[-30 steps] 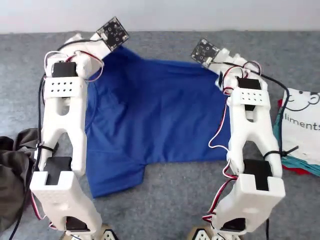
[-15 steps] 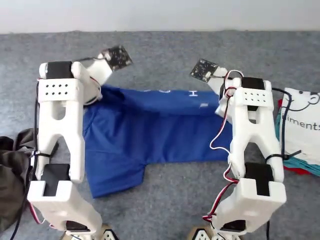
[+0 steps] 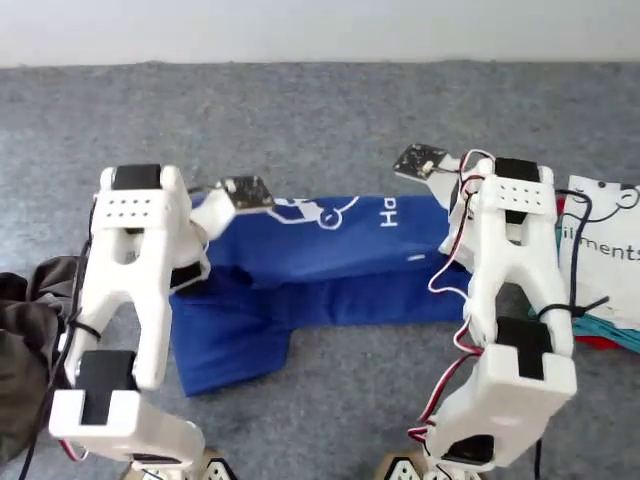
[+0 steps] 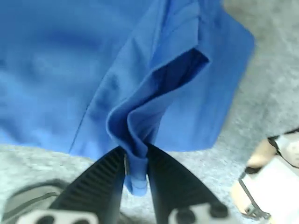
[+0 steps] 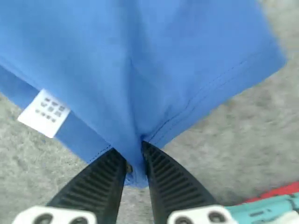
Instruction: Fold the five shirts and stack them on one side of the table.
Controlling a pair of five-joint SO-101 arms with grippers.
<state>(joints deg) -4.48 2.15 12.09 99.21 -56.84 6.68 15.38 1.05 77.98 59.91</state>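
Observation:
A blue shirt point(image 3: 330, 260) lies across the middle of the grey table, its far part lifted and doubled over toward the front, with white print showing on the turned-over side. My left gripper point(image 4: 135, 169) is shut on a bunched fold of the blue shirt point(image 4: 70, 70) at its left end point(image 3: 222, 212). At the shirt's right end point(image 3: 450, 215), my right gripper point(image 5: 133, 168) is shut on a hemmed edge of the blue shirt point(image 5: 140, 56). A white label point(image 5: 44, 112) hangs from the cloth near that hold.
A stack of folded shirts point(image 3: 605, 255), white on top with teal and red beneath, sits at the table's right edge. Dark crumpled clothes point(image 3: 25, 340) lie at the left edge. Bare grey table point(image 3: 330, 120) stretches behind the shirt.
Both grippers have drawn the shirt's far edge up and toward the front, folding it over the near half. The printed side has come into sight.

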